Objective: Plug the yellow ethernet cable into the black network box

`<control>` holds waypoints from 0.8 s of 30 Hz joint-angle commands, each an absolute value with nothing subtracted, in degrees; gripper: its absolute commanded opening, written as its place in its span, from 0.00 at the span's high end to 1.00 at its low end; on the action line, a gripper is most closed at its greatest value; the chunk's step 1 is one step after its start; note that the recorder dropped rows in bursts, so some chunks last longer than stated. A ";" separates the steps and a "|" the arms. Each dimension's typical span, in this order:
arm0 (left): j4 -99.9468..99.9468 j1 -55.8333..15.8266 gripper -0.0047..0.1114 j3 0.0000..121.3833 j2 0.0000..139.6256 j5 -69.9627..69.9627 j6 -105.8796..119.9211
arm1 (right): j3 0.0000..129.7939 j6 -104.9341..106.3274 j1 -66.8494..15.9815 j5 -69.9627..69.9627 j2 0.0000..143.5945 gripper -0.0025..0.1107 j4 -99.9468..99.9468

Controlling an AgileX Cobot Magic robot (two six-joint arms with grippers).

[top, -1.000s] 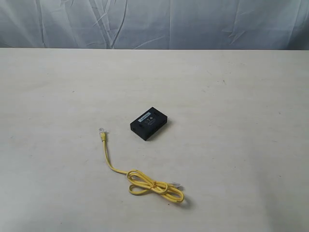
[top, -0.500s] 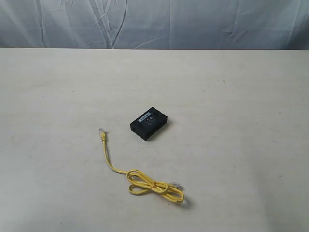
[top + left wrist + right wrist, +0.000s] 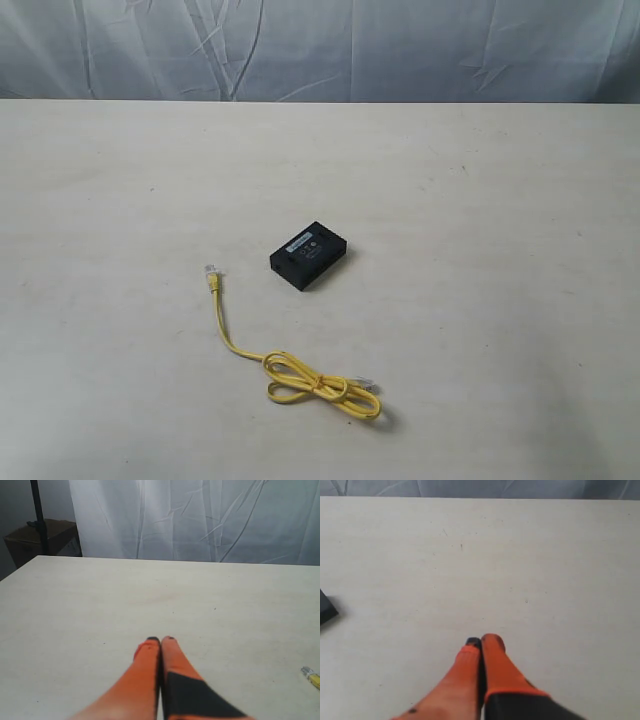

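Yellow ethernet cable [image 3: 318, 383] lies toward the desk's [image 3: 500, 200] near edge, black network box [image 3: 309, 255] mid-desk, unplugged. I see nothing moved. Left gripper [image 3: 160, 640], right gripper [image 3: 481, 641]: jaws pressed together, empty. Unstarted.

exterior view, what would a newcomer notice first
The bright yellow ethernet cable stands out, lying on the table, low and left of centre, one end looped in a loose knot. Beyond it sits the black network box, apart from the cable. The left gripper and right gripper each show orange fingers pressed shut.
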State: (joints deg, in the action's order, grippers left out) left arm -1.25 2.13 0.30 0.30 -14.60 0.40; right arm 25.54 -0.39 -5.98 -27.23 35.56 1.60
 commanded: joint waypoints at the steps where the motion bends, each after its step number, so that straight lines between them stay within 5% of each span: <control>1: -1.26 2.22 0.96 0.00 0.00 -14.06 0.42 | 27.09 0.00 -5.72 -20.53 43.82 0.99 1.32; 12: -1.27 2.22 0.96 0.00 0.00 -13.94 0.42 | 41.52 0.00 -6.99 -34.05 66.48 0.99 -6.92; 24: -1.27 2.22 0.96 0.00 0.00 -13.94 0.42 | 64.76 0.00 -33.49 -47.06 95.75 0.99 -6.92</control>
